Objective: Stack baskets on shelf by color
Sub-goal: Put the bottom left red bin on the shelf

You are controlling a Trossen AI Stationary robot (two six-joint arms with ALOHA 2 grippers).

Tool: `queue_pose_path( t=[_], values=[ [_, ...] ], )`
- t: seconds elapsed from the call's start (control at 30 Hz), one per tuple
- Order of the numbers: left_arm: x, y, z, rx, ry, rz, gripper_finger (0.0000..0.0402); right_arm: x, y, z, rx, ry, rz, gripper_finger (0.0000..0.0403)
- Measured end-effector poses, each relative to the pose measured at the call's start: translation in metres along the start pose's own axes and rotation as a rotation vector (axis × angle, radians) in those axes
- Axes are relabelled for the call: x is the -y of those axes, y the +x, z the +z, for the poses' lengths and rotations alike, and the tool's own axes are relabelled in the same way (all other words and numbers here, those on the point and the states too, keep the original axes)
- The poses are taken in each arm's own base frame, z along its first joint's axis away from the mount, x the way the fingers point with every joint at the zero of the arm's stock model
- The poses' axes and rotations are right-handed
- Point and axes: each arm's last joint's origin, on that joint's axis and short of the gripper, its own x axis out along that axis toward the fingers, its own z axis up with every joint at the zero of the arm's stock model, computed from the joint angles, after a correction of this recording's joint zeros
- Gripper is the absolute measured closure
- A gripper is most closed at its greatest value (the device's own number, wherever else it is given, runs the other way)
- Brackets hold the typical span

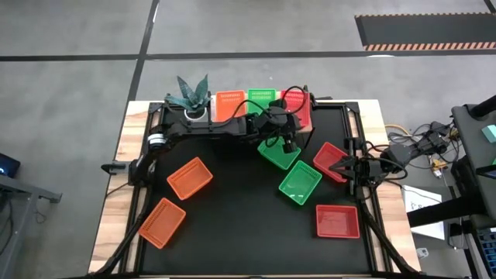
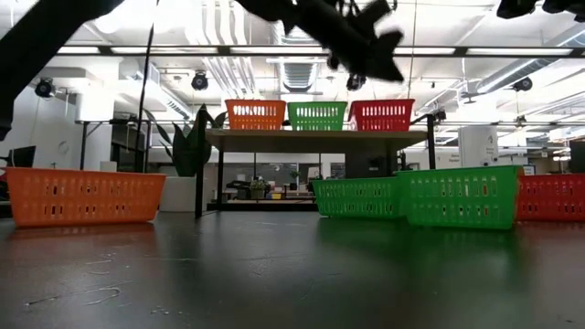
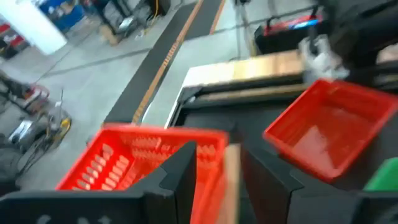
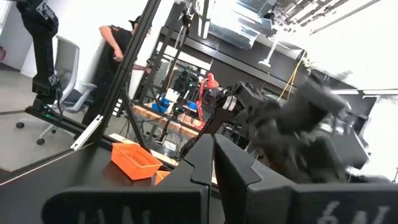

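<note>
The left arm reached from the table's left edge across to the far edge, near its middle, elbow bent, its wrist held well above the tabletop. The left gripper (image 3: 214,177) pointed toward the table's right side, its two dark fingers (image 3: 177,174) parted with a clear gap between them. The right arm waited at the table's right edge, about halfway along it, the right gripper (image 4: 212,163) with fingers pressed together, aimed inward toward the table's middle.
</note>
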Motion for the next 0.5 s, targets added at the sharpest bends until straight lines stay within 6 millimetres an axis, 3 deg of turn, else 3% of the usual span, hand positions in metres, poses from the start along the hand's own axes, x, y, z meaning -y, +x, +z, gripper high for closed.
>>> queue_pose_path(
  t=[0.13,0.27,0.37,0.5],
  values=[
    [0.015,-0.041,0.027,0.013,0.027,-0.068,0.0292,0.001,0.0,0.0,-0.015,0.029,-0.03,0.0394],
    [0.038,-0.089,0.039,0.023,0.067,-0.152,0.0292,0.006,0.0,-0.004,-0.122,0.102,-0.238,0.0394],
    [0.063,-0.127,0.036,0.063,0.086,-0.228,0.0292,0.007,0.002,-0.008,-0.184,0.132,-0.324,0.0394],
    [0.094,-0.171,0.016,0.102,0.076,-0.293,0.0292,0.01,0.007,-0.004,-0.267,0.231,-0.381,0.0394]
  ],
)
